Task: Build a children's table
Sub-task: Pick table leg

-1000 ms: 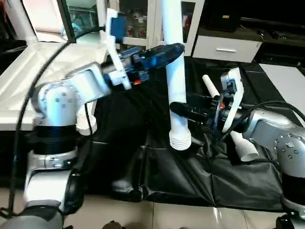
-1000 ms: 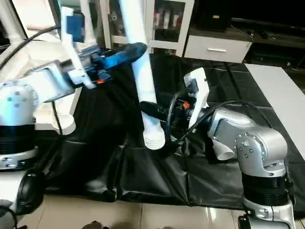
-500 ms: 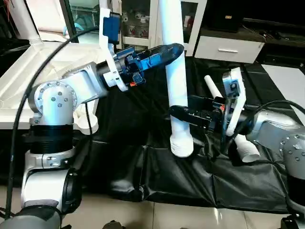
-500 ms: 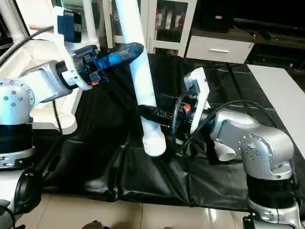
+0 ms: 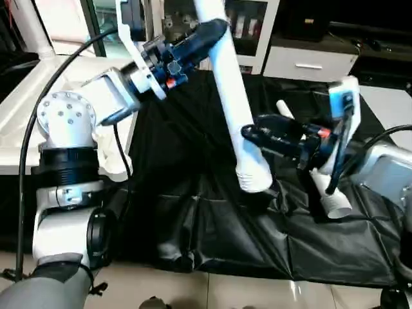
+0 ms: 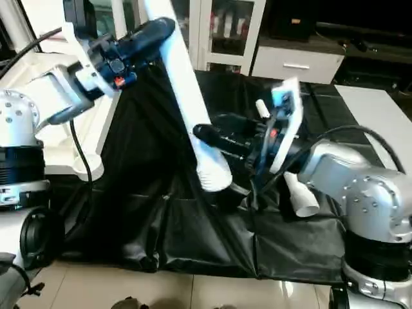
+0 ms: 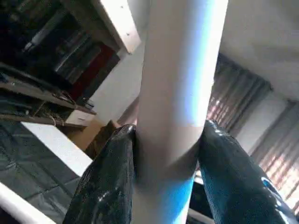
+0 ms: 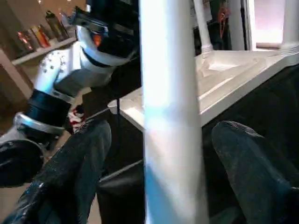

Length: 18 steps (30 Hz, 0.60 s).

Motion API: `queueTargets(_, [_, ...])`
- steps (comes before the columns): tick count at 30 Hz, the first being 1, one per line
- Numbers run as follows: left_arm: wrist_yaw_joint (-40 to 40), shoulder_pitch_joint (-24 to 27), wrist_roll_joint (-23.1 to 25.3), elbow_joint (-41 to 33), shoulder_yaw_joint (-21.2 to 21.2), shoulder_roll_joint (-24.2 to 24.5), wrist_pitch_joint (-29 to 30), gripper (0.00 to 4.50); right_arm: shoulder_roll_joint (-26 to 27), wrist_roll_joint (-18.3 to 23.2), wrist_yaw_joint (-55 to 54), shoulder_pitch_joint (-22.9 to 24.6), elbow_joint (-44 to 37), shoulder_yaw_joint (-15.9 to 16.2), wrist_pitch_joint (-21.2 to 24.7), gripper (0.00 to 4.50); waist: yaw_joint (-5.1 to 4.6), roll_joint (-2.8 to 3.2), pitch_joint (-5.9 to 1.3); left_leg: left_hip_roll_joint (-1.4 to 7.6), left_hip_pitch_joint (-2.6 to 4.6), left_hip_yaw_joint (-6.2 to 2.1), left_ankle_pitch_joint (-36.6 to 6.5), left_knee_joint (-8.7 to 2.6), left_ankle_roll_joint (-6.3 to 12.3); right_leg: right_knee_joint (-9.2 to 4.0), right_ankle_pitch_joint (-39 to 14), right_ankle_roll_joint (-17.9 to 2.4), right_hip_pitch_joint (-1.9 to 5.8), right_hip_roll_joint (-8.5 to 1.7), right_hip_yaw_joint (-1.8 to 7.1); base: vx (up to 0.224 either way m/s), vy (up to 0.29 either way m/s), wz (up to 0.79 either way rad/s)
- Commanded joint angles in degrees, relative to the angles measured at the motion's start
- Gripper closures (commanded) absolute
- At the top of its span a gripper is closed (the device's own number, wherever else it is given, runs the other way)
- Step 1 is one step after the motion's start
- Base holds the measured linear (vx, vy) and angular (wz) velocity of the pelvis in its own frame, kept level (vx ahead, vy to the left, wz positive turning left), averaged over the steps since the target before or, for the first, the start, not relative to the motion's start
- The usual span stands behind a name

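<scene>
A long white tube leg [image 5: 235, 109] hangs tilted over the black sheet, its ribbed wide end [image 5: 254, 180] lowest. My left gripper [image 5: 212, 29] is shut on the leg's upper part; in the left wrist view both fingers [image 7: 107, 182] press against the tube [image 7: 177, 93]. My right gripper [image 5: 254, 135] is open at the lower part, and its fingers [image 8: 79, 172] stand well apart on either side of the leg [image 8: 170, 116]. The white table top [image 5: 16, 116] lies upside down at the left, with legs [image 8: 201, 23] standing in its sockets. Another leg [image 5: 335, 203] lies behind my right arm.
A black sheet [image 5: 212, 232] covers the work table, with folds near its front edge. White cabinets with glass doors [image 5: 257, 26] and a drawer unit [image 5: 309, 61] stand behind. A black cable [image 5: 38, 116] loops over my left arm. Tiled floor shows at the front.
The leg has gone from nearly upright to leaning, and its lower end has risen and swung right. My left gripper has lifted higher. My right gripper has risen alongside the leg.
</scene>
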Motion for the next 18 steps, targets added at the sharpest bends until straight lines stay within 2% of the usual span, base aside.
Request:
queueTargets(1, [0.7,-1.8,-1.54,0.36,1.17,0.31,0.98,2.76,-0.01,1.93,-1.16,-0.9,-1.27,-2.07,1.23,0.68,-0.24,0.28,-3.28,1.86,0.2,-0.18,-5.23,-4.58,0.1,-4.58,-12.55,-9.51,3.46,-4.04,2.78,0.0,0.0,0.0])
queueTargets(3, [0.8,-1.97,-1.65,0.49,1.37,0.4,1.28,2.76,0.1,2.37,-1.44,-1.03,-1.22,-2.4,1.45,0.68,-0.37,0.31,-3.18,1.88,0.13,-0.12,-4.16,-4.57,0.4,-4.47,-10.58,-10.5,3.5,-4.09,2.78,0.0,0.0,0.0])
queueTargets(4, [1.45,-2.33,-2.02,0.85,1.84,0.49,1.85,2.76,0.12,3.23,-2.15,-1.25,-1.11,-2.77,1.77,0.68,-0.47,0.13,-3.04,1.9,0.12,-0.07,-4.06,-4.66,0.55,-4.52,-10.27,-10.69,3.48,-4.07,2.77,0.0,0.0,0.0])
queueTargets(9, [1.86,-2.71,-2.56,1.42,2.24,0.78,2.38,2.76,-0.25,4.0,-2.84,-1.47,-0.77,-2.88,1.96,0.68,-0.82,0.11,-2.79,1.93,0.08,-0.07,-2.5,-4.88,1.14,-4.44,-8.41,-11.62,3.72,-4.2,2.74,0.0,0.0,0.0])
queueTargets(12, [1.82,-2.81,-2.59,1.54,2.54,0.9,2.75,2.76,-0.57,4.73,-3.37,-1.46,-0.51,-2.78,2.06,0.68,-0.8,-0.02,-2.87,1.87,-0.13,0.01,1.44,-4.66,2.15,-3.81,-2.73,-13.04,3.9,-4.2,2.85,0.0,0.0,0.0])
queueTargets(14, [1.85,-2.91,-2.69,1.58,2.79,1.09,3.15,2.76,-0.66,4.76,-3.44,-1.47,-0.29,-2.72,2.15,0.68,-0.86,-0.01,-2.77,1.81,-0.17,0.12,2.07,-4.61,2.82,-3.68,-0.39,-13.88,3.84,-4.13,2.84,0.0,0.0,0.0])
queueTargets(18, [1.84,-3.06,-2.83,1.74,2.78,1.3,3.31,2.76,-0.82,5.24,-3.72,-1.51,-0.1,-2.57,2.11,0.68,-0.85,0.0,-2.33,1.9,-0.1,0.23,-0.46,-4.84,2.69,-4.17,-4.28,-13.75,3.82,-4.33,2.89,0.0,0.0,0.0])
